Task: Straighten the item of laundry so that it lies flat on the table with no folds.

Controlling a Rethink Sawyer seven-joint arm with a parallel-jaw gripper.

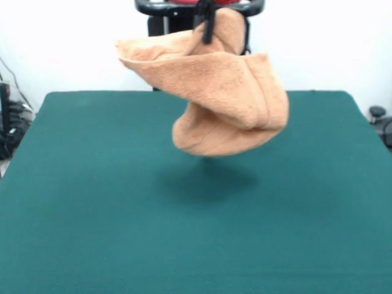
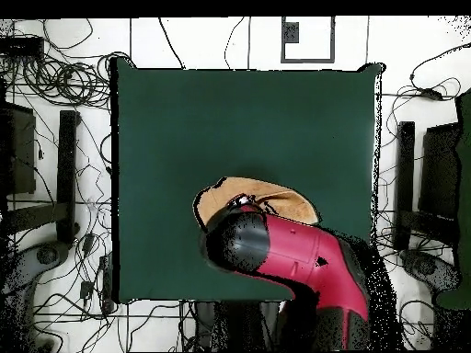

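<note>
Front view, near counter: the green counter (image 1: 92, 245) lay bare across its near half, with nothing resting on it.
Shadow: a soft dark patch sat on the felt under the cloth, apart from it, which showed that the towel hung clear of the surface.
Towel: the orange-tan towel (image 1: 220, 104) hung in the air above the counter's far middle, twisted and doubled, with its lowest fold rounded like a pouch and one corner flaring out toward the picture's left.
Why it hung so: held by one high point only, the cloth drooped under its own weight, so the folds had gathered rather than opened out.
Fingers: the dark fingers (image 1: 207, 24) were pinched closed on the towel's top edge, near the picture's upper rim.
Arm: in the overhead view the red and black arm (image 2: 294, 257) reached from the base over the counter's robot-side edge and covered most of the towel (image 2: 248, 188), of which only a tan crescent showed.
Task state, as a judgement: flattening was not yet done; the towel would need lowering and spreading.
</note>
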